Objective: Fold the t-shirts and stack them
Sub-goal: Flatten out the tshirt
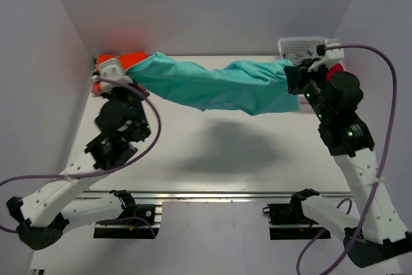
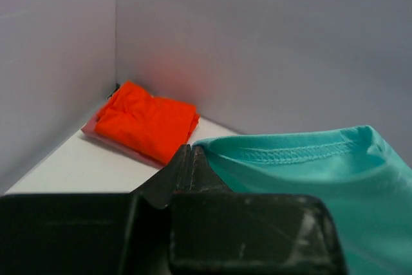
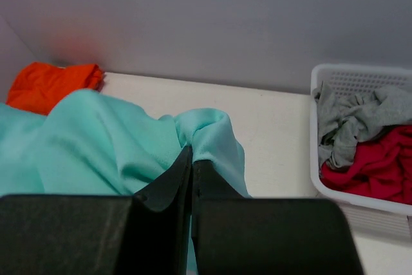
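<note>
We hold the teal t-shirt (image 1: 219,85) stretched in mid-air over the worktop (image 1: 212,159), left end effector (image 1: 129,75) and right end effector (image 1: 293,80) each pinched shut on its cloth. If either thin pinch slips, it falls crumpled, perhaps disturbing the folded orange t-shirt (image 1: 125,60) nearby.

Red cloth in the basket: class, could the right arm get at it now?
Probably not yet: the right fingers are shut on the teal shirt. The open basket sits close beside them, red cloth exposed.
</note>
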You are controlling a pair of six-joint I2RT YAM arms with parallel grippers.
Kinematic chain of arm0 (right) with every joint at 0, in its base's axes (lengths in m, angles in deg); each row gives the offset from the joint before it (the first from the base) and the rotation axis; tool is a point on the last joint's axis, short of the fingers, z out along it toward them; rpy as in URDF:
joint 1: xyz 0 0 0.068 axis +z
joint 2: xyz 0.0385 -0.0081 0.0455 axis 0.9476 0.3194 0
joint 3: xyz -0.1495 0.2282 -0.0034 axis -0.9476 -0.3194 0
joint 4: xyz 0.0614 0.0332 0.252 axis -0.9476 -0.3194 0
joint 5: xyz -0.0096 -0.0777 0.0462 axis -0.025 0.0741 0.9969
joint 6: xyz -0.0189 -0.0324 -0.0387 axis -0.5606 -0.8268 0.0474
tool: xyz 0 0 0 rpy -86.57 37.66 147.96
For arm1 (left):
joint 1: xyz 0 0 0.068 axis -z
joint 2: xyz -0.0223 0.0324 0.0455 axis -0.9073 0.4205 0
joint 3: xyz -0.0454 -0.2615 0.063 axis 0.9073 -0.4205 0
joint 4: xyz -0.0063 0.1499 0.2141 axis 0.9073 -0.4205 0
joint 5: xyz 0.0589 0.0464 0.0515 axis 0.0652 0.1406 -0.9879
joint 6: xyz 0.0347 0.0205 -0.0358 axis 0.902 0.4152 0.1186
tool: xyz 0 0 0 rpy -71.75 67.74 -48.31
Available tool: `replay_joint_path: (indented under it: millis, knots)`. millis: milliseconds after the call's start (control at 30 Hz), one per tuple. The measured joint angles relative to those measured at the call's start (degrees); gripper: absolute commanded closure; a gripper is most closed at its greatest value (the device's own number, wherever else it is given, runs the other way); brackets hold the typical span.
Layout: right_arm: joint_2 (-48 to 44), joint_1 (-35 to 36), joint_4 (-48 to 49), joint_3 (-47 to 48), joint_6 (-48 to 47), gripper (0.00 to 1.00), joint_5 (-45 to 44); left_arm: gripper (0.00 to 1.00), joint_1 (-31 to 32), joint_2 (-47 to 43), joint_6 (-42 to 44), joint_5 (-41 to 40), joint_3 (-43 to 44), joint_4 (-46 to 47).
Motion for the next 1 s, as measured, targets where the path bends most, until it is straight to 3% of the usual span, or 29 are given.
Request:
replay_joint_path:
  millis: [300,467,633,833,1000]
  knots:
    - [-10.6,0.0,-1.2,-0.2,-1.7,1.00,14.3,1.00,0.0,-13.6,1.7,5.2,0.0,1.3]
    - [-12.5,0.0,-0.3,-3.8,0.1,1.00,17.0,1.00,0.0,-12.7,-0.7,4.9,-0.6,-0.9]
    - [-8.3,0.0,1.7,-10.1,3.5,1.00,16.9,1.00,-0.1,-7.0,-6.5,1.2,-5.0,-3.5]
    - [12.5,0.0,3.3,-14.9,6.6,1.00,13.8,1.00,-3.9,10.4,-19.9,1.2,-7.8,-12.3]
    - [35.0,-0.3,3.5,-8.3,7.1,1.00,7.1,1.00,-13.8,30.1,-29.7,9.0,-5.7,-19.5]
